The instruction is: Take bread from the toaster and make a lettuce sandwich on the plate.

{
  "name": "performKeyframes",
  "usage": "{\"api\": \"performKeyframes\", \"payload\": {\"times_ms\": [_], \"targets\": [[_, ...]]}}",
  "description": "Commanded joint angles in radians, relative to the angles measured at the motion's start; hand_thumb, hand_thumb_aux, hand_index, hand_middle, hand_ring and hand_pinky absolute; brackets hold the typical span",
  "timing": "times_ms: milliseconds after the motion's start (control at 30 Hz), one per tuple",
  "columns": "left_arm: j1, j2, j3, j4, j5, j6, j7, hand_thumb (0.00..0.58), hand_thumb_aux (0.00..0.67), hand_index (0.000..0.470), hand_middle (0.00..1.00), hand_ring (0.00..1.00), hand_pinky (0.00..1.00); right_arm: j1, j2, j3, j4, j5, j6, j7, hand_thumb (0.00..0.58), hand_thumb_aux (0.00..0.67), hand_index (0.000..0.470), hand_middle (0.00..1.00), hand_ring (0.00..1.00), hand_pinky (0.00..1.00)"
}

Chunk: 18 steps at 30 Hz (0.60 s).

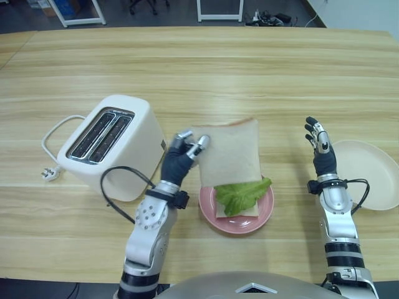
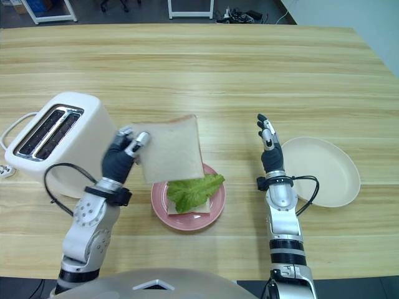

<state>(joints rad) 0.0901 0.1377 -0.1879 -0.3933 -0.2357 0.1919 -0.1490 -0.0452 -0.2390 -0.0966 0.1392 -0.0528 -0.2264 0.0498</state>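
Over the pink plate [image 1: 238, 227], gripped a bread slice [image 1: 230, 152] by its edge with the left hand [image 1: 178, 160], fingers clamped tight. Had lettuce [image 1: 243, 194] lying on a second slice [image 1: 250, 213] on the plate below. Held the right hand [image 1: 323, 153] up, fingers spread, beside a cream plate [image 1: 374, 177]. Had a white toaster [image 1: 128, 159] standing at the left.

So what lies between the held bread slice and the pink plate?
A lettuce leaf lying on a second bread slice; both eye views show it.
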Motion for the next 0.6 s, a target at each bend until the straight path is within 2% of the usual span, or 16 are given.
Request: {"api": "performKeyframes", "payload": {"times_ms": [33, 200, 600], "targets": [[-0.075, -0.014, -0.048, 0.104, 0.044, 0.046, -0.027, 0.580, 0.670, 0.470, 1.00, 1.00, 1.00, -0.013, 0.009, 0.009, 0.032, -0.011, 0.003, -0.004, 0.000, 0.000, 0.000, 0.00, 0.00, 0.00], [-0.040, -0.018, -0.117, 0.154, 0.125, 0.048, -0.021, 0.580, 0.670, 0.470, 1.00, 1.00, 1.00, -0.002, 0.013, 0.017, 0.041, -0.016, 0.000, -0.007, 0.000, 0.000, 0.000, 0.00, 0.00, 0.00], [0.066, 0.008, -0.128, 0.144, 0.225, 0.054, -0.017, 0.580, 0.670, 0.470, 1.00, 1.00, 1.00, 0.011, 0.022, 0.033, 0.051, -0.036, -0.003, -0.014, 0.000, 0.000, 0.000, 0.00, 0.00, 0.00]]}}
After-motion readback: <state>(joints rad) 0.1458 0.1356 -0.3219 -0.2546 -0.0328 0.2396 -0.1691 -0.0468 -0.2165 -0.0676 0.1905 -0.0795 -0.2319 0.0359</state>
